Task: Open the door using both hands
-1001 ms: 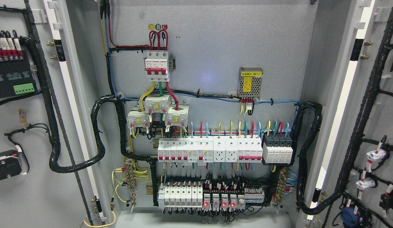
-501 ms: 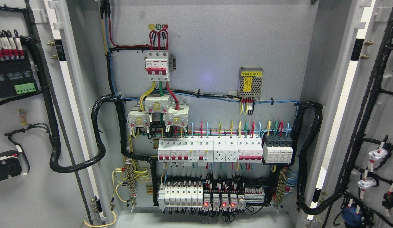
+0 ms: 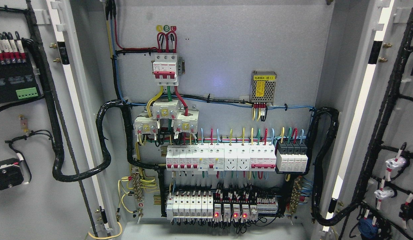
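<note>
Neither robot hand shows anywhere in the head view, so how far either is open, or what it holds, cannot be told. The two grey metal cabinet doors stand swung wide: the left door (image 3: 30,206) fills the left edge and the right door (image 3: 401,116) the right edge, both with their inner faces turned toward the camera.

Between them the grey steel cabinet's back panel (image 3: 226,50) lies fully exposed. High on it sits a white three-pole main breaker with red levers (image 3: 165,66), and to its right a small perforated metal power supply with a yellow label (image 3: 263,86). Lower down runs a row of white breakers and sockets (image 3: 219,159), with four black-topped modules (image 3: 291,156) at its right end. Nearest the cabinet floor, a row of relays (image 3: 231,210) shows red lights.

A thick black cable loom (image 3: 103,140) loops from the left door into the cabinet, and another (image 3: 326,160) does so on the right. The left door carries a black module with a green connector (image 3: 13,85); the right door carries black wire runs with white fittings (image 3: 394,163)
</note>
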Robot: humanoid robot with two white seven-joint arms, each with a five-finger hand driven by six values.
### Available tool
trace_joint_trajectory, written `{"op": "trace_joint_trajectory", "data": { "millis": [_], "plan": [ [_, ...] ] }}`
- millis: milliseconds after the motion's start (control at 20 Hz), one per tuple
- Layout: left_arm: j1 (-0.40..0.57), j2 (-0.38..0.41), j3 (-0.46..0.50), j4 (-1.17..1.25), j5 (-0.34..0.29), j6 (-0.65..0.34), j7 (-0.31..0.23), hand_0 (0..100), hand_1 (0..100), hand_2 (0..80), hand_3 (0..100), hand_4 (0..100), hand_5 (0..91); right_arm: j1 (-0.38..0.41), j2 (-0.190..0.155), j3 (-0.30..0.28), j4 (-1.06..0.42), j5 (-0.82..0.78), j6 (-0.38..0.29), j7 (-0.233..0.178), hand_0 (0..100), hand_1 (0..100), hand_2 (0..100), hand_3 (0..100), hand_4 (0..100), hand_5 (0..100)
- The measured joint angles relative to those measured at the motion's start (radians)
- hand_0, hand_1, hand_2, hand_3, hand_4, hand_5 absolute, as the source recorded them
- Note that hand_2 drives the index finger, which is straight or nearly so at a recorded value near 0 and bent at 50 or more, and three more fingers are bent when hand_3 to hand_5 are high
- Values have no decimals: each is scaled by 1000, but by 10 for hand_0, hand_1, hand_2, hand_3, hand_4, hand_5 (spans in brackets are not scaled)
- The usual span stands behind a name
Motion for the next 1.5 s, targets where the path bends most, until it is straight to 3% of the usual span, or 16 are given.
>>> {"op": "trace_joint_trajectory", "data": {
  "millis": [200, 401, 601, 901, 1202, 1252, 1352, 1502],
  "plan": [
    [34, -54, -139, -24, -161, 0, 3, 0, 0, 0, 0, 0, 0, 30, -22, 95, -9, 29, -2, 17, 0, 0, 0, 0, 0, 0],
    [105, -145, -246, 17, -313, 0, -3, 0, 0, 0, 0, 0, 0, 49, -33, 213, 26, 175, -1, 21, 0, 0, 0, 0, 0, 0],
    [178, -233, -311, 155, -398, 0, -3, 0, 0, 0, 0, 0, 0, 56, -27, 332, 136, 332, 1, 22, 0, 0, 0, 0, 0, 0],
    [176, -332, -305, 553, -446, 0, -3, 0, 0, 0, 0, 0, 0, 19, 36, 463, 434, 467, 1, 24, 0, 0, 0, 0, 0, 0],
    [82, -384, -223, 1009, -449, -2, -5, 0, 0, 0, 0, 0, 0, -127, 129, 532, 885, 557, 8, 23, 0, 0, 0, 0, 0, 0],
    [67, -392, -211, 1071, -441, 35, -5, 0, 0, 0, 0, 0, 0, -157, 146, 539, 969, 564, 18, 15, 0, 0, 0, 0, 0, 0],
    [46, -401, -191, 1179, -426, 199, -5, 0, 0, 0, 0, 0, 0, -207, 175, 548, 1121, 577, 77, -17, 0, 0, 0, 0, 0, 0],
    [16, -413, -168, 1309, -399, 415, -6, 0, 0, 0, 0, 0, 0, -256, 210, 560, 1309, 591, 254, -129, 0, 0, 0, 0, 0, 0]
  ]
}}
